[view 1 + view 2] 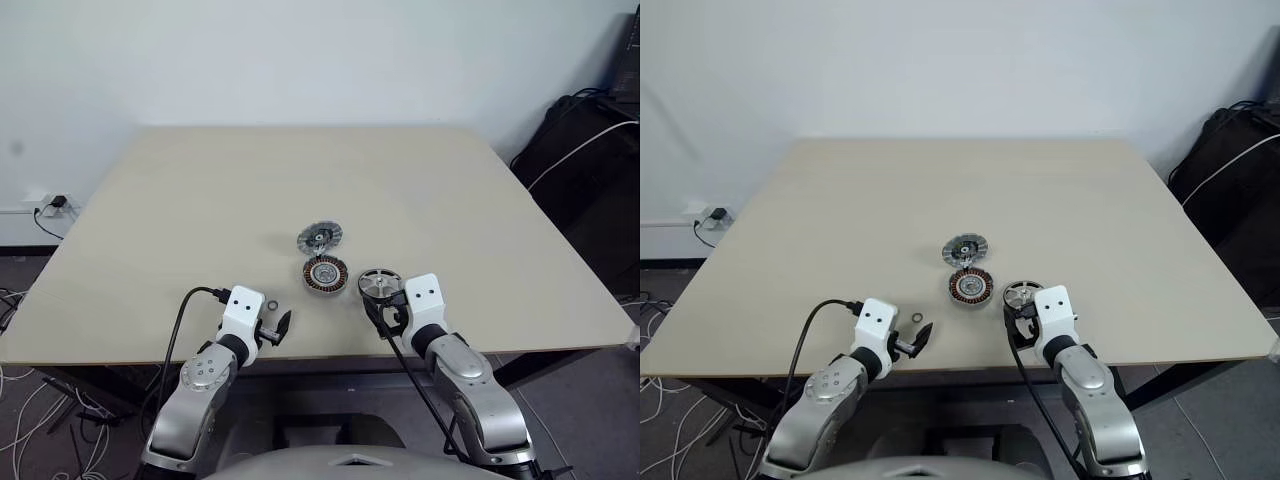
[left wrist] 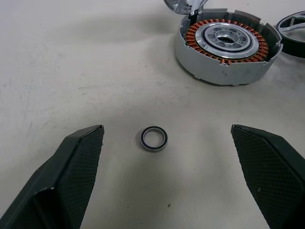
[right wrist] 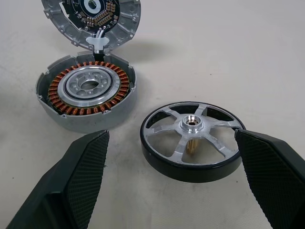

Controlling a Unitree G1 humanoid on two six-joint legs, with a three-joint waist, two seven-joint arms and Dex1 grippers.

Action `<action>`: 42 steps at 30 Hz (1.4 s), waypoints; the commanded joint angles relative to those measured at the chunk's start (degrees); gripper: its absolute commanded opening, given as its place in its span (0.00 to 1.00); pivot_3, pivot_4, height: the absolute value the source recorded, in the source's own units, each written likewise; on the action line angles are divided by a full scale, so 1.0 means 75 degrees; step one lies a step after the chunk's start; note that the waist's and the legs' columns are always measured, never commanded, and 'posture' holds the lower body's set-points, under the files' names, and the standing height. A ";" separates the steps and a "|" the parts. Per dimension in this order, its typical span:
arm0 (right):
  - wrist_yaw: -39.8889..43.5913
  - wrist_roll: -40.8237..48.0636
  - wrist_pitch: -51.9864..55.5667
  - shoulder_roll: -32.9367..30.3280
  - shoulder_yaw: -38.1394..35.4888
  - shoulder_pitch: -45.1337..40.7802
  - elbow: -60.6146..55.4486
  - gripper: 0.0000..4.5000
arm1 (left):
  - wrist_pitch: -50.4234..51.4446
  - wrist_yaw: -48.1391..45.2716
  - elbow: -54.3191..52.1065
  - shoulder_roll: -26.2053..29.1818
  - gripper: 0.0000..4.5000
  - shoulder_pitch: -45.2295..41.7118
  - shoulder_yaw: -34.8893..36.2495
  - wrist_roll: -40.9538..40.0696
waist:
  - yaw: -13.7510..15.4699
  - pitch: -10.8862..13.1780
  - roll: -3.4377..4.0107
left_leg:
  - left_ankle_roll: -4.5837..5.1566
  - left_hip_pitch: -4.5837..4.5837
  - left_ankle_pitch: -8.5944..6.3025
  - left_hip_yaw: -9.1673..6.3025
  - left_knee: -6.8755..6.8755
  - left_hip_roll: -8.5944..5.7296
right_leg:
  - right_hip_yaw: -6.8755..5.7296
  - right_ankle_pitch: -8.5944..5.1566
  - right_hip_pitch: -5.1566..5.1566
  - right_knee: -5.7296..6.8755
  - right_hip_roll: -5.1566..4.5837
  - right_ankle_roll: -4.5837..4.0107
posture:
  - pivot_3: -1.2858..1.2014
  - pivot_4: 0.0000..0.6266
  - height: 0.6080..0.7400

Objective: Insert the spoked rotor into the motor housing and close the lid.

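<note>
The wheel (image 3: 192,140) lies flat on the table (image 1: 200,190), just beside the motor (image 3: 86,90) and framed by the spread right claw (image 3: 174,179). It is judged stiff, fairly heavy and smooth, best pinched across its dark rim. The left claw (image 2: 174,183) is spread around a small ring (image 2: 153,139). The lid (image 3: 91,19) sits just behind the motor.

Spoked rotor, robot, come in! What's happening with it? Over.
Both tools open, holding nothing. Spoked rotor flat on table, between right tool fingers, untouched. Motor housing beside it, lid open. Small ring before left tool.
</note>
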 commanded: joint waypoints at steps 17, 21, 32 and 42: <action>-0.0077 -0.0050 -0.0233 0.0113 0.0066 -0.0227 -0.0058 1.00 | -0.0012 0.0558 0.1634 -0.0837 1.00 -0.1413 -0.0085 0.0209 | 0.0073 0.0007 -0.0014 | 0.0002 -0.0002 0.0001 0.0000 0.0006 -0.0004 | -0.0005 0.0004 0.0002 0.0000 0.0004 0.0006 | 0.52 0.00 1.00; -0.0131 -0.0042 -0.0266 0.0151 0.0015 -0.0170 -0.0075 1.00 | 0.0243 0.0539 0.1801 -0.0727 1.00 -0.1523 -0.0118 0.0307 | 0.0072 0.0007 -0.0015 | 0.0002 -0.0002 0.0001 0.0000 0.0009 -0.0004 | -0.0006 0.0005 0.0004 0.0000 0.0005 0.0007 | 0.52 0.00 1.00; -0.0184 -0.0032 -0.0299 0.0200 0.0030 -0.0100 -0.0090 1.00 | 0.0580 0.0443 0.1854 -0.0591 0.74 -0.1286 -0.0159 0.0359 | 0.0070 -0.0008 0.0002 | 0.0002 0.0001 0.0001 0.0000 0.0009 -0.0004 | -0.0005 0.0006 0.0007 0.0000 0.0001 0.0008 | 0.52 0.00 1.00; -0.0145 -0.0029 -0.0281 0.0187 0.0034 -0.0185 -0.0032 1.00 | 0.0607 0.0497 0.1764 -0.0587 0.15 -0.1184 -0.0091 0.0370 | 0.0074 -0.0027 0.0013 | 0.0004 0.0003 -0.0001 0.0000 0.0009 -0.0005 | -0.0005 0.0006 0.0010 0.0000 -0.0004 0.0008 | 0.52 0.00 1.00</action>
